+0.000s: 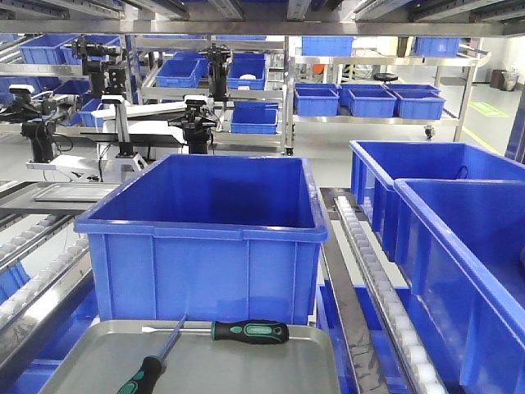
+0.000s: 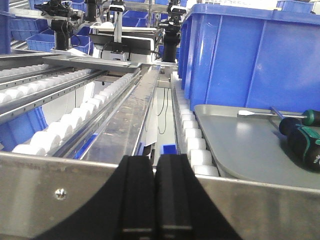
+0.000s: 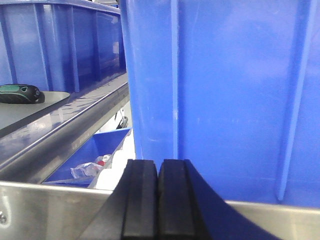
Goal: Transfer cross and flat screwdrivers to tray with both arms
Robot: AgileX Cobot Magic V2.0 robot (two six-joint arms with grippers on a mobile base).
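Both screwdrivers (image 1: 246,331) already on tray (image 1: 271,369): one crosswise along far rim, other (image 1: 148,373) angled toward near-left corner. Left gripper (image 2: 155,197) and right gripper (image 3: 158,200) pressed together, empty, flanking tray; left nearer.

Two screwdrivers (image 1: 246,332) lay crossed on the tray (image 1: 238,369). A bin (image 1: 205,238) stood just behind the tray. More bins (image 1: 443,222) stood to its right.

We hold our left gripper (image 2: 155,195) at 6 o'clock, pads together; our right gripper (image 3: 158,197) matches it, empty.
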